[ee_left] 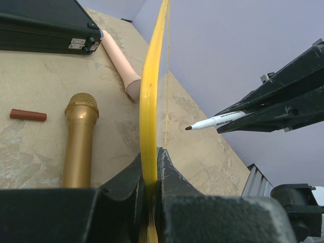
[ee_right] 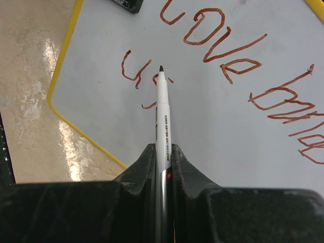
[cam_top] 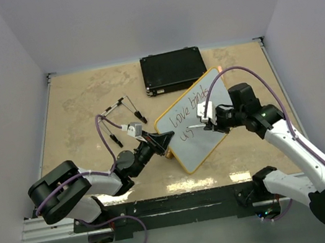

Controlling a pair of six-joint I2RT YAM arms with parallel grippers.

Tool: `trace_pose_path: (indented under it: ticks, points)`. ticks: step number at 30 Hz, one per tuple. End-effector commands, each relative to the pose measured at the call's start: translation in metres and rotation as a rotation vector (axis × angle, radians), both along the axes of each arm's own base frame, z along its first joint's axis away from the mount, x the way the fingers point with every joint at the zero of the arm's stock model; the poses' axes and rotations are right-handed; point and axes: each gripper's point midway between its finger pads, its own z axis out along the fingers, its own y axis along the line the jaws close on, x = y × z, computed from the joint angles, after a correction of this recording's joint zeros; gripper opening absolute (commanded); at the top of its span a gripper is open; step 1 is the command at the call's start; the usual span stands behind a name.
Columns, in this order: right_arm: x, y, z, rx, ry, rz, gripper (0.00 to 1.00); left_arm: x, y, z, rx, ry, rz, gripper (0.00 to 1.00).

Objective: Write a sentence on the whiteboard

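The whiteboard (cam_top: 204, 128), with a yellow frame, is held tilted above the table. My left gripper (cam_top: 165, 138) is shut on its left edge; the left wrist view shows the frame edge-on (ee_left: 149, 96) between the jaws. My right gripper (cam_top: 206, 124) is shut on a white marker (ee_right: 162, 109) over the board's lower left. The sentence (ee_right: 238, 55) reads "love binds" with "us" (ee_right: 135, 71) on the line below, in reddish-brown strokes. The marker tip is just above the "s" of "us". In the left wrist view the marker (ee_left: 215, 121) stands a little off the board face.
A black case (cam_top: 174, 70) lies behind the board. A thin rod frame with black-tipped legs (cam_top: 120, 113) lies to the left. Behind the board lie a gold microphone (ee_left: 80, 136), a pink cylinder (ee_left: 120, 63) and a small red-brown cap (ee_left: 28, 115).
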Motion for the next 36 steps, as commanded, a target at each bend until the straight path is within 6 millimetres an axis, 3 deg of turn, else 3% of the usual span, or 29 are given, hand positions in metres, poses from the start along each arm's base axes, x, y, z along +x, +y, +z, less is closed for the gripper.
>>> trace_pose_path:
  ticks: [1, 15, 36]
  points:
    - [0.009, 0.003, 0.000, 0.012, -0.003, -0.012, 0.00, 0.002, 0.006, -0.013, 0.097, -0.047, 0.018, 0.00]
    - [0.009, 0.004, -0.021, -0.035, 0.046, -0.013, 0.00, 0.002, 0.003, -0.013, 0.099, -0.051, 0.007, 0.00]
    - [0.013, 0.004, -0.024, -0.046, 0.041, -0.033, 0.00, 0.000, 0.002, -0.012, 0.098, -0.055, -0.001, 0.00]
